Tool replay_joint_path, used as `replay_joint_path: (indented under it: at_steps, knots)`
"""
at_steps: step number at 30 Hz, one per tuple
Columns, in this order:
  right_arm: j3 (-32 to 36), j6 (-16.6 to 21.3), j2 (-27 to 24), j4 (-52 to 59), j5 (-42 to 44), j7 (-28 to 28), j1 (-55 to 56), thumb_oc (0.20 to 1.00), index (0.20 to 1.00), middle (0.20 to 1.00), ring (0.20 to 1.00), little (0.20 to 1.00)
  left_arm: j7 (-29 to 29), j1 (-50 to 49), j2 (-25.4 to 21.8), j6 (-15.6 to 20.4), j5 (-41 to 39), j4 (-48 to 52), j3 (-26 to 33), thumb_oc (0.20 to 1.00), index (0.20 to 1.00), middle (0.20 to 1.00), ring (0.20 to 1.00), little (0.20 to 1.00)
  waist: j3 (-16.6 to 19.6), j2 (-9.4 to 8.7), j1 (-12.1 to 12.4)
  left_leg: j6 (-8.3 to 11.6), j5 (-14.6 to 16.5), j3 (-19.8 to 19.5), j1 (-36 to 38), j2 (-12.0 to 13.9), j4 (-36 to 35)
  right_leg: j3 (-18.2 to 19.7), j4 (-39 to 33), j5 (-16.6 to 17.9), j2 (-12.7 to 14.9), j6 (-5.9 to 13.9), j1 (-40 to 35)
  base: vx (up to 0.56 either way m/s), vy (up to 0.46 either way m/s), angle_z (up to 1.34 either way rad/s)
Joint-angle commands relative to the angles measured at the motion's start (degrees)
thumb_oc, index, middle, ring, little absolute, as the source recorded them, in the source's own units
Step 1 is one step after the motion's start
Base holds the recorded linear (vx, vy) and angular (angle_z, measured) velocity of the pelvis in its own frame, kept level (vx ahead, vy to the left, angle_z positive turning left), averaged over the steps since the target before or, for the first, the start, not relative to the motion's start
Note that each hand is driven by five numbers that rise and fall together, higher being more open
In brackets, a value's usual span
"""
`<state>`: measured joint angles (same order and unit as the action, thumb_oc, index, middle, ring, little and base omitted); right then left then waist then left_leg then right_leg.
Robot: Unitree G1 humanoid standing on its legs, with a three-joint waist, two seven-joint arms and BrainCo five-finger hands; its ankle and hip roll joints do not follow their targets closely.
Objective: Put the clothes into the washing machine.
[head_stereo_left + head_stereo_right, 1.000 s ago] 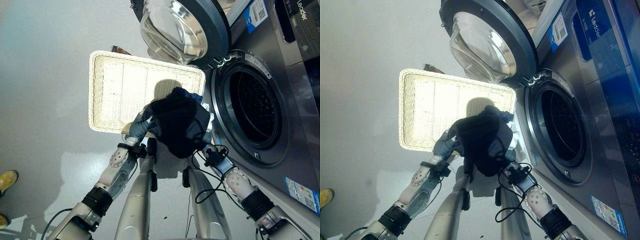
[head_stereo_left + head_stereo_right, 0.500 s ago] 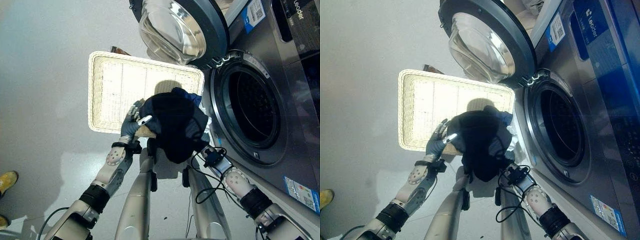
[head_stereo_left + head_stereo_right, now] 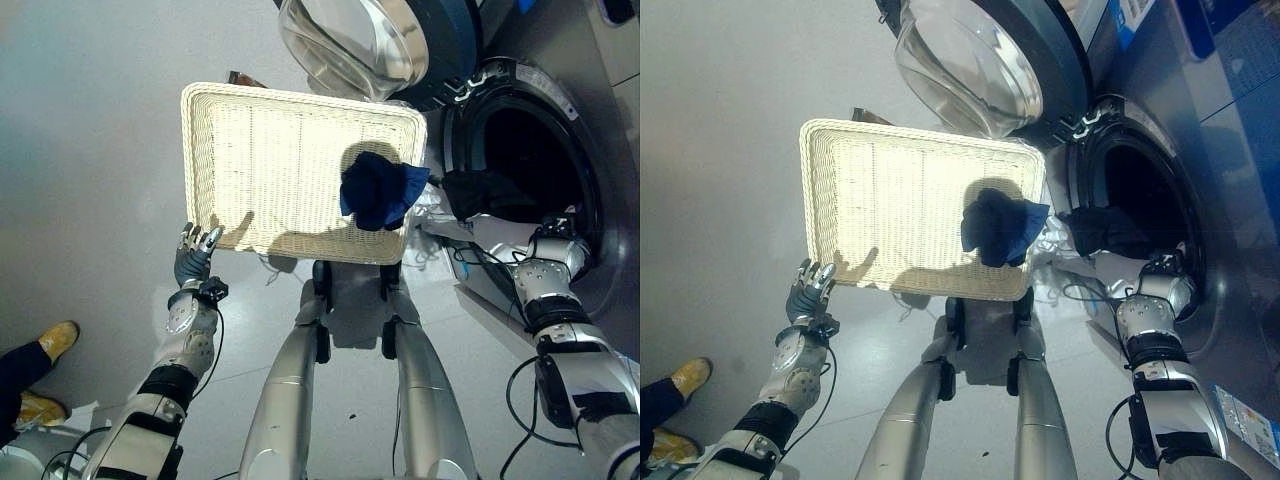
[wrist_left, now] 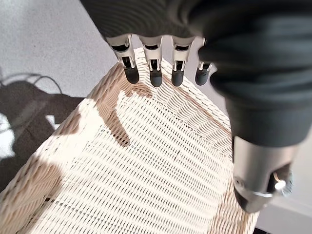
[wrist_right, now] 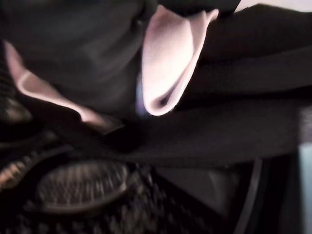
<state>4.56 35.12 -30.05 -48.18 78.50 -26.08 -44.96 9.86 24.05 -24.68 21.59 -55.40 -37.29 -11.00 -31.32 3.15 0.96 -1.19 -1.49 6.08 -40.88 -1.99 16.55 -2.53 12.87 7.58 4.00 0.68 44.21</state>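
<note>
The washing machine (image 3: 600, 120) sits on the right with its round door (image 3: 370, 40) swung open above the drum opening (image 3: 520, 150). Big change from half a second ago: the dark bundle isn't held up in front of the robot over the basket anymore. Now the right arm reaches into the drum opening and the black garment (image 3: 490, 195) is bunched at the lower lip of it, partly inside. The right wrist view is dark cloth with a pale pink lining folded over, perforated drum metal past it. The right hand (image 3: 556, 232) is buried at the cloth, so I can't tell whether its fingers are closed or not.

The wicker basket (image 3: 250, 150) lies flat on the grey floor (image 3: 90, 120) just left of the machine, and a blue piece of clothing (image 3: 378, 188) now lies crumpled in its corner nearest the drum, one edge draped toward the rim.

The left hand (image 3: 194, 255) has let go and pulled back to the basket's near left corner, fingers straight and spread, holding nothing; the wrist view shows the fingertips (image 4: 155, 77) hovering over the woven rim.

A person's yellow shoe (image 3: 50, 342) pokes in at the lower left, well clear of everything.
</note>
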Motion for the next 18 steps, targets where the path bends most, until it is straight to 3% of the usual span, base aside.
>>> replay_joint_path:
  at_steps: [1, 3, 5, 6, 7, 8, 9, 10, 11, 12, 14, 15, 18]
  knots:
    - [6.7, 10.9, -20.0, -2.7, -4.5, -10.6, -1.3, 0.200, 0.200, 0.200, 0.200, 0.200, -1.4, -2.4, -0.5, 1.9, -0.9, 0.7, 1.1, 1.000, 1.000, 1.000, 1.000, 1.000, 1.5, 4.24, -1.5, 3.08, 0.1, -0.9, -0.8, -0.5, -1.5, -5.6, 12.7, -12.0, -2.7, 1.05, 1.3, 0.06, -0.138, 0.05]
    - [7.4, 12.1, -22.1, -3.7, -6.1, -13.4, -1.7, 0.200, 0.200, 0.200, 0.200, 0.200, -1.2, -2.8, -1.1, 1.5, -0.2, 1.8, 0.6, 1.000, 1.000, 1.000, 1.000, 1.000, 1.5, 4.25, -1.5, 3.15, 0.2, -1.1, -1.5, -0.3, -1.0, -5.7, 13.6, -12.5, -2.7, 0.91, 1.8, 0.05, -0.140, 0.04]
    - [7.5, 14.0, -25.8, -4.9, -12.8, -20.7, -2.9, 0.200, 0.200, 0.200, 0.200, 0.200, -0.7, -3.1, -2.3, 0.5, -0.1, 3.9, -0.3, 1.000, 1.000, 1.000, 1.000, 1.000, 1.5, 4.32, -1.5, 3.22, 0.1, -1.3, -2.8, 0.1, -0.4, -5.7, 14.9, -13.0, -2.7, 0.67, 3.0, 0.03, -0.135, 0.04]
    - [7.3, 14.0, -27.4, -4.9, -18.5, -26.5, -3.4, 0.200, 0.200, 0.200, 0.200, 0.200, -0.4, -3.4, -2.9, 0.2, -0.1, 4.7, -0.6, 1.000, 1.000, 1.000, 1.000, 1.000, 1.5, 4.35, -1.5, 3.21, 0.0, -1.3, -3.1, 0.3, -0.2, -5.7, 15.5, -13.2, -2.8, 0.59, 3.4, 0.03, -0.098, 0.02]
    - [6.6, 11.8, -29.9, -5.3, -29.3, -36.6, -4.4, 0.200, 0.200, 0.200, 0.200, 0.200, -0.1, -3.7, -3.5, -0.1, -0.4, 5.8, -1.2, 1.000, 1.000, 1.000, 1.000, 1.000, 1.5, 4.38, -1.4, 3.20, 0.0, -1.3, -3.4, 0.5, -0.2, -5.7, 15.9, -13.5, -2.8, 0.50, 3.7, 0.03, -0.091, -0.02]
    - [5.6, 7.9, -31.4, -4.5, -41.2, -46.3, -5.4, 0.200, 0.200, 0.200, 0.200, 0.200, 0.2, -3.9, -3.6, -0.2, -0.5, 6.6, -1.6, 1.000, 1.000, 1.000, 1.000, 1.000, 1.5, 4.49, -1.4, 3.19, 0.0, -1.4, -3.7, 0.7, -0.1, -5.7, 16.4, -13.8, -2.8, 0.45, 4.0, 0.03, -0.073, -0.05]
    - [4.2, -0.4, -33.8, -3.0, -54.6, -53.9, -6.0, 0.200, 0.200, 0.200, 0.200, 0.200, 0.5, -4.4, -4.0, -0.4, -0.5, 7.6, -2.0, 1.000, 1.000, 1.000, 1.000, 1.000, 1.5, 4.62, -1.4, 3.14, -0.1, -1.3, -4.2, 0.9, 0.2, -5.8, 17.5, -14.1, -2.7, 0.39, 4.6, 0.03, -0.056, -0.04]
    - [2.9, -5.9, -36.0, -0.8, -60.4, -57.7, -6.2, 0.200, 0.200, 0.200, 0.200, 0.200, 0.5, -5.0, -4.5, -0.4, -0.5, 8.5, -2.1, 1.000, 1.000, 1.000, 1.000, 1.000, 1.5, 4.63, -1.5, 3.12, -0.1, -1.2, -4.8, 1.1, 0.6, -5.8, 18.3, -14.4, -2.7, 0.34, 5.2, 0.01, -0.039, -0.06]
    - [2.2, -8.9, -37.3, 0.3, -62.3, -59.0, -6.5, 0.200, 0.200, 0.200, 0.200, 0.200, 0.4, -5.3, -4.7, -0.4, -0.6, 8.9, -2.0, 1.000, 1.000, 1.000, 1.000, 1.000, 1.5, 4.61, -1.5, 3.12, -0.1, -1.1, -5.1, 1.2, 0.8, -5.8, 18.6, -14.5, -2.6, 0.33, 5.5, 0.02, -0.037, -0.16]
    - [-0.4, -16.5, -41.8, 3.3, -66.0, -61.2, -8.2, 0.200, 0.200, 0.200, 0.200, 0.200, -0.2, -6.8, -5.0, -0.2, -0.8, 9.6, -1.7, 1.000, 1.000, 1.000, 1.000, 1.000, 1.5, 4.53, -1.5, 3.19, 0.0, -1.0, -6.3, 1.7, 1.7, -5.7, 20.1, -15.1, -2.4, 0.32, 6.7, 0.02, -0.023, -0.19]
    - [-1.1, -19.1, -43.1, 3.8, -67.7, -61.6, -8.8, 0.200, 0.200, 0.200, 0.200, 0.200, -0.4, -7.3, -5.1, -0.3, -0.9, 9.8, -1.5, 1.000, 1.000, 1.000, 1.000, 1.000, 1.5, 4.55, -1.7, 3.20, 0.0, -1.0, -6.6, 1.8, 1.8, -5.7, 20.5, -15.2, -2.2, 0.36, 7.0, 0.02, -0.030, -0.20]
    - [-2.6, -25.5, -48.8, 6.9, -69.0, -64.0, -9.9, 0.200, 0.200, 0.200, 0.200, 0.200, -1.7, -9.3, -5.7, -0.3, -1.3, 10.4, -0.9, 1.000, 1.000, 1.000, 1.000, 1.000, 1.5, 4.24, -2.0, 3.33, 0.2, -1.0, -7.3, 2.2, 2.3, -5.7, 20.9, -15.8, -2.1, 0.26, 7.5, 0.02, -0.040, -0.17]
    - [-2.6, -26.0, -49.8, 7.3, -68.9, -64.7, -9.9, 0.200, 0.200, 0.200, 0.200, 0.200, -1.8, -9.8, -5.8, -0.2, -1.2, 10.6, -0.9, 1.000, 1.000, 1.000, 1.000, 1.000, 1.5, 4.20, -2.1, 3.33, 0.2, -1.0, -7.4, 2.3, 2.3, -5.7, 21.0, -15.9, -2.1, 0.23, 7.6, 0.01, -0.040, -0.20]
